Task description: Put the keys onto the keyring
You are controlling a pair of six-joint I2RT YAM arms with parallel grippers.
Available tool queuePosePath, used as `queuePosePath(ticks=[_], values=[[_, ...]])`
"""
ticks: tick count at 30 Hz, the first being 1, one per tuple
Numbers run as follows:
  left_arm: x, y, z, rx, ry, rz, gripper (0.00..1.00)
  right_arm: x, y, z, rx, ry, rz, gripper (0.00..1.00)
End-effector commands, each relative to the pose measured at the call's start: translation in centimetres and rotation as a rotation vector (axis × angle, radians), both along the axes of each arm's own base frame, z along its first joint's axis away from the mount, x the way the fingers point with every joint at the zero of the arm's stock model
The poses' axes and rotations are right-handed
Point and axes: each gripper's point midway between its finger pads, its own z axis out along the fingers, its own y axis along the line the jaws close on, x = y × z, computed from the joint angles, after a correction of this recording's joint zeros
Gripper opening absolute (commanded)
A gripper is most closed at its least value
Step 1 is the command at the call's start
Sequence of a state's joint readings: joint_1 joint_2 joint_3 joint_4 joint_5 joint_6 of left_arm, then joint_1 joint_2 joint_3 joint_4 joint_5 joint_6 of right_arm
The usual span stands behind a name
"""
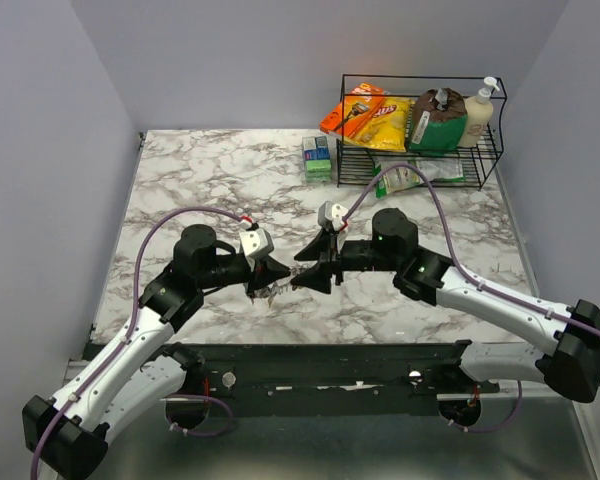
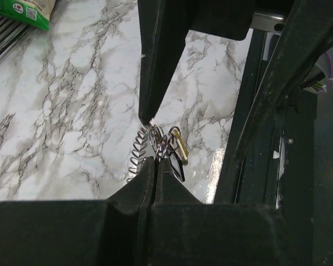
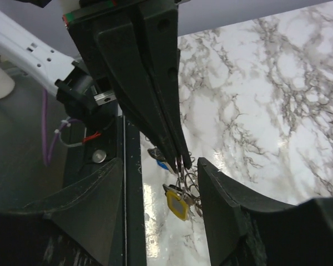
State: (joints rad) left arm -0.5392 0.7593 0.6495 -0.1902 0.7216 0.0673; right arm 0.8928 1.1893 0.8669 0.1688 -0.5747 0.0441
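My left gripper [image 1: 271, 277] [image 2: 155, 158] is shut on the keyring [image 2: 161, 143], a thin silver wire ring, and holds it well above the marble table [image 1: 220, 170]. A small bunch of keys [image 1: 279, 291] hangs from the ring: a yellow-headed one [image 3: 177, 203], a blue-headed one [image 3: 162, 164] and a dark tag [image 2: 176, 165]. A silver coil [image 2: 135, 155] hangs beside them. My right gripper [image 1: 308, 278] [image 3: 161, 163] is open, facing the left one, its fingers [image 3: 222, 205] on either side of the ring and keys. One right finger [image 2: 154, 66] points sideways at the ring.
A black wire rack [image 1: 485, 165] at the back right holds snack bags [image 1: 375, 118], a green pouch and a pump bottle [image 1: 478, 112]. Small boxes [image 1: 317, 157] stand left of it. The black frame [image 1: 310, 357] runs along the table's near edge, below the grippers.
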Motion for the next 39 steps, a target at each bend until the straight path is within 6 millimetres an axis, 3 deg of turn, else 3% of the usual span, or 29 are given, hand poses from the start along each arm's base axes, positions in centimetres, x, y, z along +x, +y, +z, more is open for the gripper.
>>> queuePosePath(ticks=[1,5,12,23,29,34,39], values=[[-0.7,-0.7,2.0,-0.053,-0.072,-0.069,0.0,-1.2,0.8,0.8,0.023,-0.004,0.114,0.63],[-0.7,-0.8,2.3,-0.059,-0.075,-0.075,0.0,-1.0,1.0,0.4,0.011,0.012,0.105,0.59],[-0.8,-0.8,2.7,-0.07,-0.087,-0.072,0.0,-0.2,0.7,-0.5,-0.01,0.026,0.051,0.36],[-0.9,-0.7,3.4,-0.096,-0.11,-0.07,0.0,0.2,0.2,-2.1,-0.038,0.053,0.016,0.31],[-1.0,-0.8,3.6,-0.103,-0.111,-0.073,0.0,0.6,-0.1,-2.5,-0.044,0.055,-0.017,0.19],[-1.0,-0.9,3.8,-0.114,-0.117,-0.077,0.0,0.7,-0.3,-3.0,-0.053,0.06,-0.031,0.03],[-0.9,-0.9,3.9,-0.118,-0.113,-0.073,0.0,0.7,-0.2,-2.8,-0.049,0.063,-0.026,0.0]])
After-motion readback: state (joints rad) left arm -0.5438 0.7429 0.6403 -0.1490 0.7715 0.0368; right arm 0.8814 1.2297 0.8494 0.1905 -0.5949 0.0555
